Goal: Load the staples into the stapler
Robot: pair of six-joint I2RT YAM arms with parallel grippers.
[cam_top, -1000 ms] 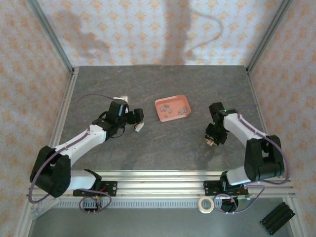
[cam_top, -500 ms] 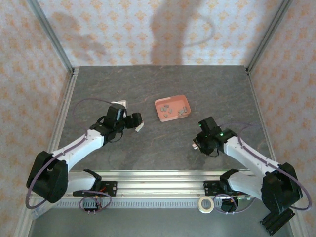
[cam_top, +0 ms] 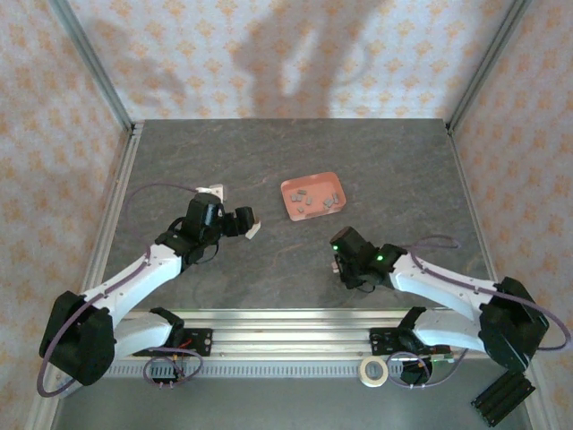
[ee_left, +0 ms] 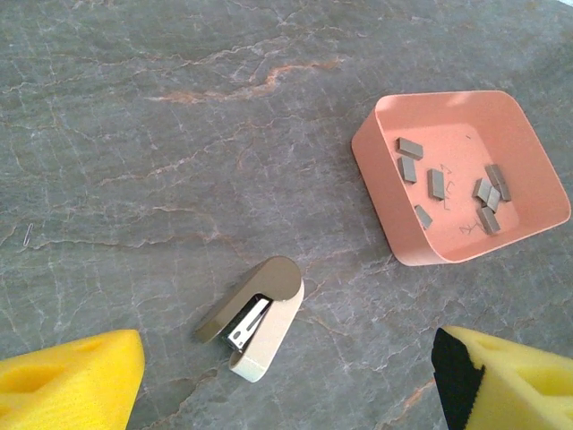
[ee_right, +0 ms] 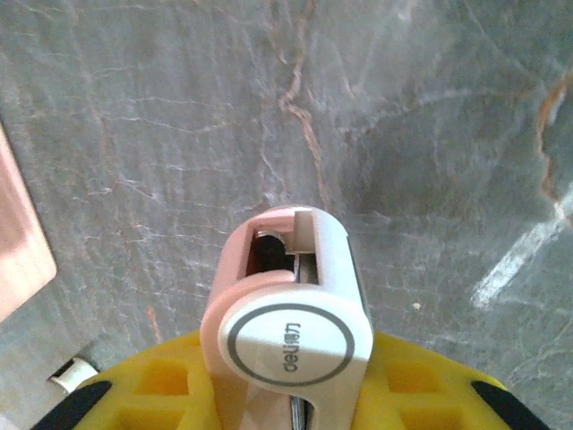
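Note:
A pink and white mini stapler point(ee_right: 286, 313) stands on end between the yellow fingers point(ee_right: 152, 385) of my right gripper point(ee_right: 286, 399), which is shut on it just above the grey table; in the top view that gripper point(cam_top: 341, 263) is at front centre-right. A beige mini stapler point(ee_left: 258, 321) lies on the table, its top lifted and metal showing. My left gripper point(ee_left: 286, 394) hangs over it, open, with fingers point(ee_left: 72, 381) wide on either side; the top view shows this gripper point(cam_top: 244, 220) by that stapler point(cam_top: 254, 230). Several grey staples point(ee_left: 436, 184) lie in the pink tray point(ee_left: 380, 193).
The pink tray point(cam_top: 291, 204) sits at mid-table between the arms. A metal rail point(cam_top: 286, 321) runs along the near edge, with a tape roll point(cam_top: 373, 370) and a black part point(cam_top: 501, 399) beyond it. Frame posts and patterned walls enclose the table.
My right arm has swung left and nearer with the pink and white stapler still gripped. The left arm has drawn back slightly, its gripper staying open over the beige stapler.

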